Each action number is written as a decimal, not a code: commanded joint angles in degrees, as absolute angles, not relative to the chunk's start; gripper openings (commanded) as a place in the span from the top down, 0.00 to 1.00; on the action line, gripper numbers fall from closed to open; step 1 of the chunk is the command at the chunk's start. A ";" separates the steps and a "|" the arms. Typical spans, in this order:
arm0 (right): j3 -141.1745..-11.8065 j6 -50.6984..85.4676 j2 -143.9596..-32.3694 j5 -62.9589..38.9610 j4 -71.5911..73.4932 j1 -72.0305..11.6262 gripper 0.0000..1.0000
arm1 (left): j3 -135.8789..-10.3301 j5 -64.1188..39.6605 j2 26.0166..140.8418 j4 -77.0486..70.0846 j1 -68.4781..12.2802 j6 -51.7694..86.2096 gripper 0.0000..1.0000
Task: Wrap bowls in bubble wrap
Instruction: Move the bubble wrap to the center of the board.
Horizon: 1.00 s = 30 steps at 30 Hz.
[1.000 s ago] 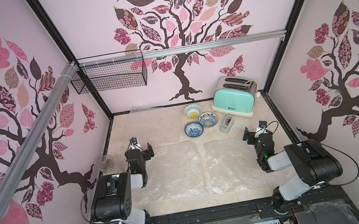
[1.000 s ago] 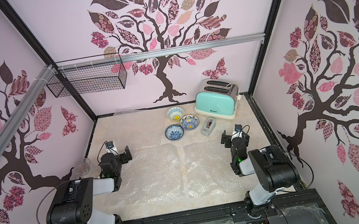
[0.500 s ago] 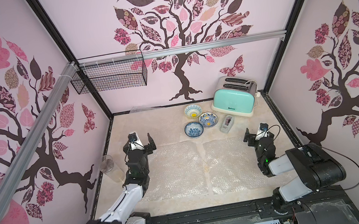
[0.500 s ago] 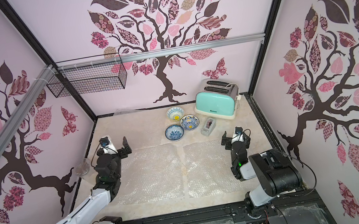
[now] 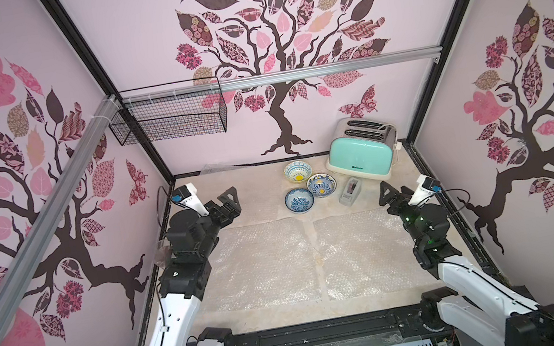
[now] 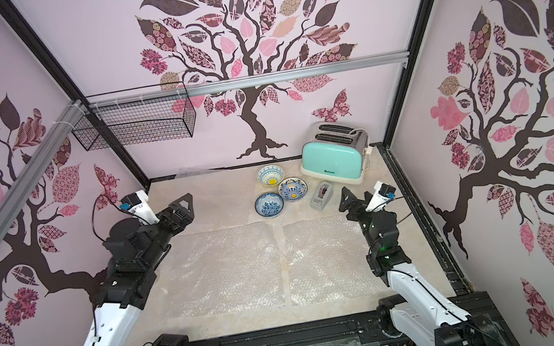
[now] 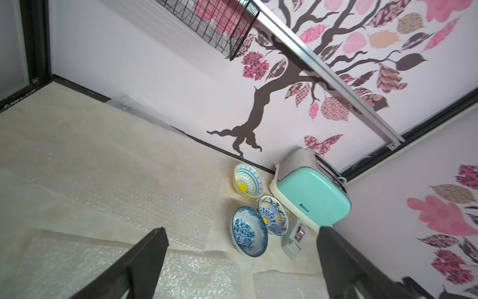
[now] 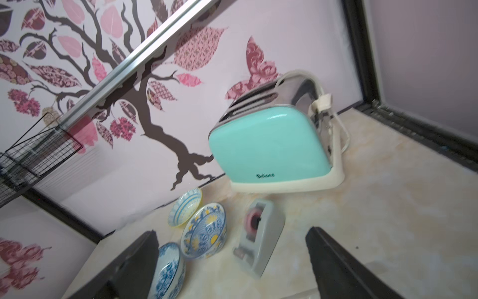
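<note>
- On the beige stone-look table [image 5: 271, 318], back and right of centre, sits a cluster: the yellow-centred ringed ceramic bowl [image 5: 297, 172] is hindmost, the yellow-centred leafy ceramic bowl [image 5: 321, 185] is before it to the right, and the all-blue floral ceramic bowl [image 5: 299, 200] is foremost.
- The mint-green metal toaster [image 5: 359, 158] stands right of the cluster, by the back wall.
- The grey plastic tape dispenser [image 5: 350, 191] stands before the toaster, just beside the leafy bowl.
- The left clear bubble wrap sheet [image 5: 259, 264] and the right clear bubble wrap sheet [image 5: 362, 254] lie flat side by side before the cluster.
- The black wire basket [image 5: 170, 117] hangs on the back wall, upper left.

glass [image 5: 162, 253] was mostly hidden behind left arm [image 5: 187, 239]; blue floral bowl [image 8: 169, 269] sat partly behind right finger [image 8: 134, 264]; that wrist view was blurred.
</note>
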State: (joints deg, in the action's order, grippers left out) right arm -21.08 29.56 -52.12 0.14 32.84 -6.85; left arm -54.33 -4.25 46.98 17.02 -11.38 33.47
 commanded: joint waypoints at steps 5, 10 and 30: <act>-34.48 30.12 -59.77 -14.33 5.55 -15.91 0.14 | -56.80 -7.54 34.69 46.44 -11.35 24.40 0.04; -31.20 34.17 -64.19 -15.78 6.06 -22.33 0.23 | -50.27 -6.74 27.24 46.45 -11.34 23.79 0.04; -30.45 42.88 -78.36 2.03 -4.84 -25.15 0.19 | -50.23 -4.07 25.70 47.72 -11.14 21.71 0.04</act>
